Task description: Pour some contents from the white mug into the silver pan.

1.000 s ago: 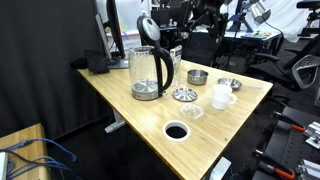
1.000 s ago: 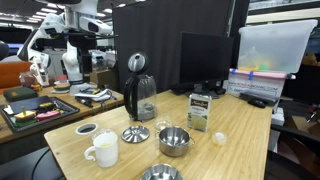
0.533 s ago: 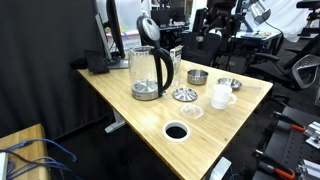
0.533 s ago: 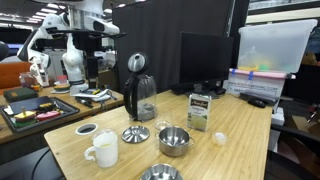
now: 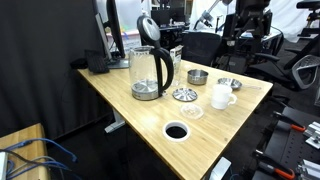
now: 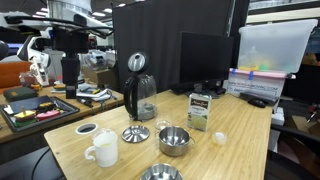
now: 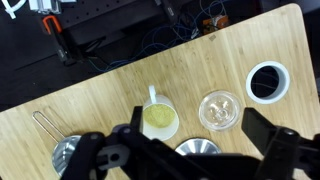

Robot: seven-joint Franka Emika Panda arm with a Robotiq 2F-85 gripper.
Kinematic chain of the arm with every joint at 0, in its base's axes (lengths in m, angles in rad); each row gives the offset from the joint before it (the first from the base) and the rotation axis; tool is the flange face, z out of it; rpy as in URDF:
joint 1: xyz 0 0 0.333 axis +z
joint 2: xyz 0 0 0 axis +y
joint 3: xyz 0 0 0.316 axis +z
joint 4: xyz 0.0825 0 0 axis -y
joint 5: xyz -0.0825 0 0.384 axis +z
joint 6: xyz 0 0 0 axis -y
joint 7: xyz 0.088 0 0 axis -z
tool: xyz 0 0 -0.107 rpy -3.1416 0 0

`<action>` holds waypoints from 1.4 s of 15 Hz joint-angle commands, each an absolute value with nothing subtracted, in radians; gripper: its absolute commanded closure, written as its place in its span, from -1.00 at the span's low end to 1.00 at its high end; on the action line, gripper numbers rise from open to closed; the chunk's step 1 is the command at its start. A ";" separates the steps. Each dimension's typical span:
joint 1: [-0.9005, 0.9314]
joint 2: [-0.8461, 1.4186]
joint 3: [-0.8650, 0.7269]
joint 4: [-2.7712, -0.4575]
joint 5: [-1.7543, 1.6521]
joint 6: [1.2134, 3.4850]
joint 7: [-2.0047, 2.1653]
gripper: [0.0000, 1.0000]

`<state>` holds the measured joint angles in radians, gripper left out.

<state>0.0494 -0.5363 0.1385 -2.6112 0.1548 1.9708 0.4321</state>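
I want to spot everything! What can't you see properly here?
The silver pan: cut off by the bottom edge in an exterior view; partly behind the claw in the wrist view.
Inside the white mug: too small in both exterior views.
The ridged disc: mostly behind the claw, wrist view.

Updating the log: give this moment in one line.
pincer: open, empty | white mug: upright, ungrasped | silver pan: beside mug
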 commanded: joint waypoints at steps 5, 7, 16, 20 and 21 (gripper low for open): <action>0.039 -0.480 0.154 -2.591 0.125 1.968 0.410 -1.00; 0.036 -0.462 0.155 -2.608 0.076 1.956 0.386 -1.00; 0.049 -0.347 0.087 -2.713 0.110 2.014 0.205 -1.00; 0.052 -0.355 0.091 -2.710 0.110 2.014 0.212 -1.00; 0.052 -0.356 0.091 -2.710 0.110 2.014 0.212 -1.00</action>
<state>0.0515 -0.3561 0.0918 -2.7111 0.1100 2.0155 0.2125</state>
